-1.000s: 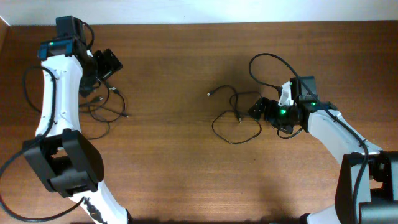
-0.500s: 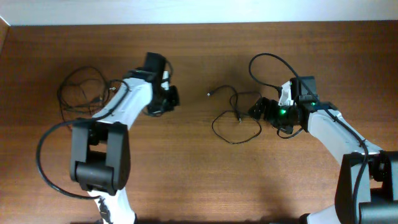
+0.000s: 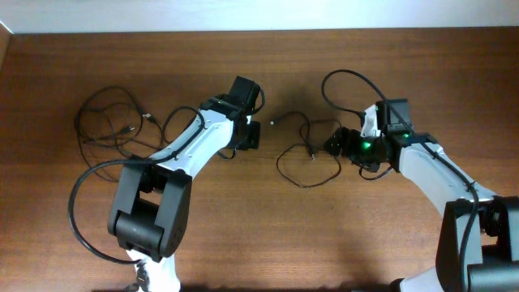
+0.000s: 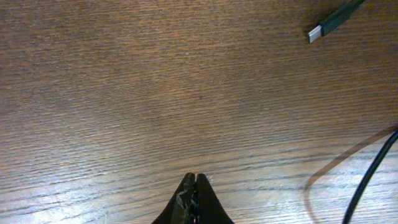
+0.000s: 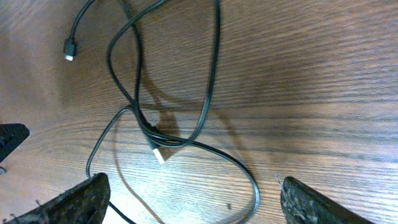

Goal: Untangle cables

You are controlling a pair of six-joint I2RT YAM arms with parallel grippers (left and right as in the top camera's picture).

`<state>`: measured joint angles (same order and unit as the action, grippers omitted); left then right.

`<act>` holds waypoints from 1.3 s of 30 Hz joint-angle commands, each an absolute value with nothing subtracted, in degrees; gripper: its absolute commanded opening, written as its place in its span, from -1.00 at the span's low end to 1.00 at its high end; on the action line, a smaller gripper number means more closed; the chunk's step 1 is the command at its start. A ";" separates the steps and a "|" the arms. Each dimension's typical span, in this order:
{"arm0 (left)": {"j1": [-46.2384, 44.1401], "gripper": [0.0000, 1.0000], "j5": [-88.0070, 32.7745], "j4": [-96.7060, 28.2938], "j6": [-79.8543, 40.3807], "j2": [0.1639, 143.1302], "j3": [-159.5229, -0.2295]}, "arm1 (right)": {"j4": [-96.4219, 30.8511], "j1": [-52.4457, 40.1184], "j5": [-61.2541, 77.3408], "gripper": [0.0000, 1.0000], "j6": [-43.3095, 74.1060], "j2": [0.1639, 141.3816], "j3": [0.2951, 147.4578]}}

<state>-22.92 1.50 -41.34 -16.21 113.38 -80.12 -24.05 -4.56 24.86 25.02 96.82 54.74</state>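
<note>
One thin black cable point(image 3: 308, 158) lies looped in the middle of the table, with a small plug point(image 3: 272, 123) at its far left end. A second bundle of cables point(image 3: 105, 122) lies at the far left. My left gripper point(image 3: 250, 135) is shut on nothing, just left of that plug. In the left wrist view its tips point(image 4: 195, 180) meet over bare wood, and a USB plug point(image 4: 323, 28) lies ahead to the right. My right gripper point(image 5: 199, 202) is open wide, its fingers point(image 5: 87, 199) straddling the cable loop point(image 5: 249, 180) and a white-tipped plug point(image 5: 160, 152).
A thicker black cable point(image 3: 345, 77) arcs from the right arm at the back right. The left arm point(image 3: 186, 154) stretches diagonally from the front left to the centre. The table's far edge point(image 3: 259, 32) runs along the top.
My left arm has swung right, from over the left bundle to the middle of the table beside the central cable. The right arm has stayed in place.
</note>
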 commanded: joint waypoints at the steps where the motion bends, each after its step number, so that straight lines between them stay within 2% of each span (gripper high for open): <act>1: -22.87 -1.00 1.52 -41.23 -17.45 113.58 -79.64 | -23.53 -6.39 22.96 0.67 24.47 97.14 54.52; 2: -22.87 -1.00 1.50 -41.12 -17.47 113.58 -79.64 | -23.92 -6.90 21.61 0.61 24.47 97.14 54.52; 6: -22.90 -1.00 1.50 -40.64 -17.47 113.58 -79.64 | -22.90 -10.33 18.09 0.06 24.49 97.14 54.52; 8: -22.90 -1.00 1.48 -40.62 -17.47 113.58 -79.64 | -21.58 -11.92 13.74 -0.29 24.51 97.14 54.52; 9: -22.87 -1.00 1.48 -40.60 -17.47 113.58 -79.64 | -21.41 -12.38 11.25 -0.58 24.51 97.17 54.52; 11: -22.90 -1.00 1.48 -40.53 -17.47 113.58 -79.64 | -20.62 -12.75 8.95 -0.92 24.60 97.58 54.52; 14: -22.90 -1.00 1.43 -40.49 -17.47 113.58 -79.64 | -18.06 -12.73 6.63 -0.92 31.18 100.55 54.52; 15: -22.90 -1.00 1.43 -40.49 -17.47 113.58 -79.64 | -16.71 -12.73 6.92 -0.68 31.20 102.30 54.52; 16: -22.90 -1.00 1.34 -40.51 -17.47 113.58 -79.64 | -15.38 -12.64 7.94 -0.59 31.18 103.31 54.54; 31: -22.90 -1.00 1.32 -40.51 -17.47 113.58 -79.64 | -15.62 -12.69 8.78 -0.61 31.75 103.35 54.54; 34: -22.90 -1.00 1.32 -40.51 -17.47 113.58 -79.64 | -19.66 -12.86 15.27 -0.60 35.03 103.35 54.52; 39: -22.87 -1.00 1.32 -40.51 -17.47 113.58 -79.64 | -24.56 -17.15 18.06 -0.61 35.09 103.35 54.52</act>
<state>-22.92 1.34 -40.64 -16.93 113.38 -80.12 -23.40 -14.28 16.25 34.50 103.11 55.02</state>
